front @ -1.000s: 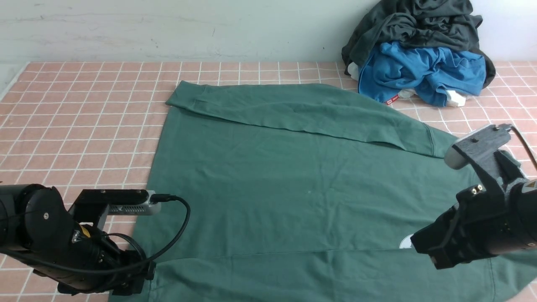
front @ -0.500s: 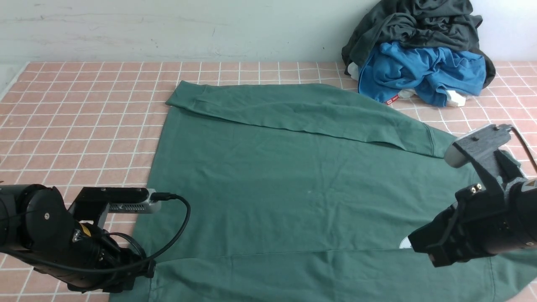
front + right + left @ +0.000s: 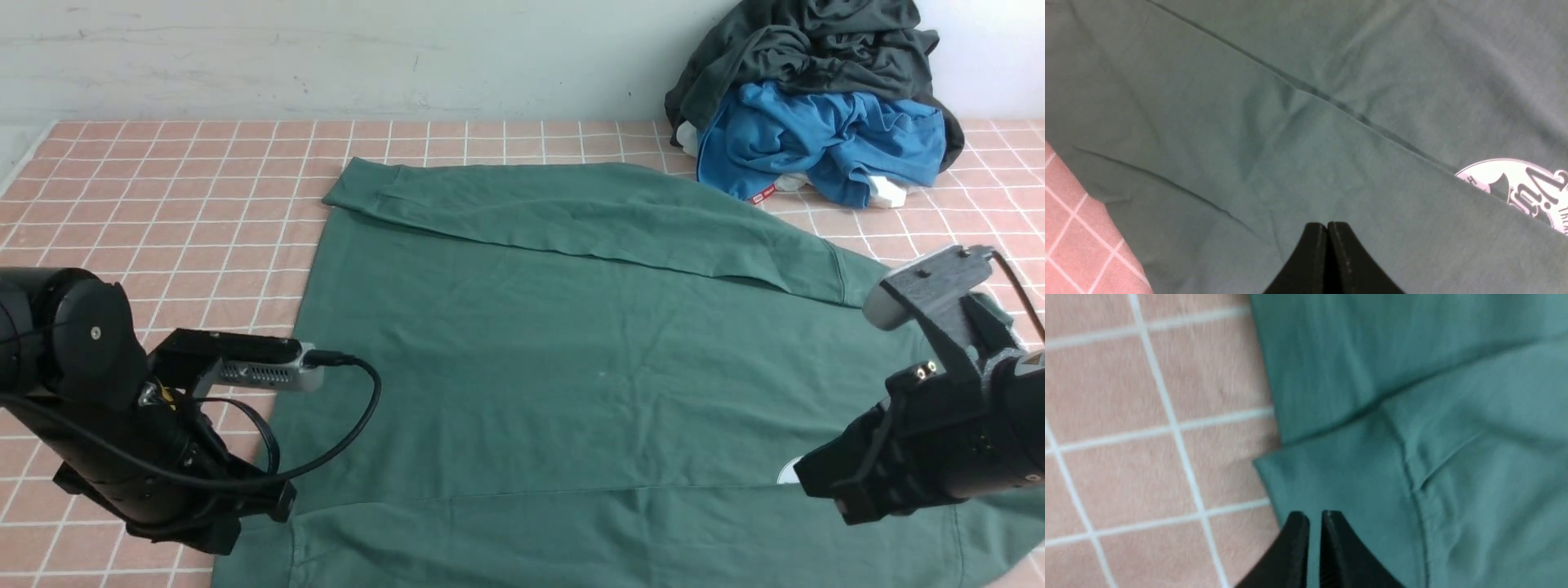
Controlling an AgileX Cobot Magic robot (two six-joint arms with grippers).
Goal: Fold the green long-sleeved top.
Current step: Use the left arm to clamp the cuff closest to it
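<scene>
Left wrist view: left hand (image 3: 1312,516) nearly shut, empty, over blurred edge (image 3: 1331,469) of green long-sleeved top (image 3: 1453,375); right hand (image 3: 1327,225) clenched.

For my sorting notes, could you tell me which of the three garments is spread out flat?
The large dark green long-sleeved top; the bright blue garment and dark charcoal-grey garment sit crumpled in a heap by the wall.

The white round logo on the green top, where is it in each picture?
Front view: the white round logo peeks out low on the right, beside the right gripper, on the green long-sleeved top.
Left wrist view: not in it.
Right wrist view: at the right edge, partly under a fold.
Shared landmark: the pink checked tablecloth beside the top shows in all three.
</scene>
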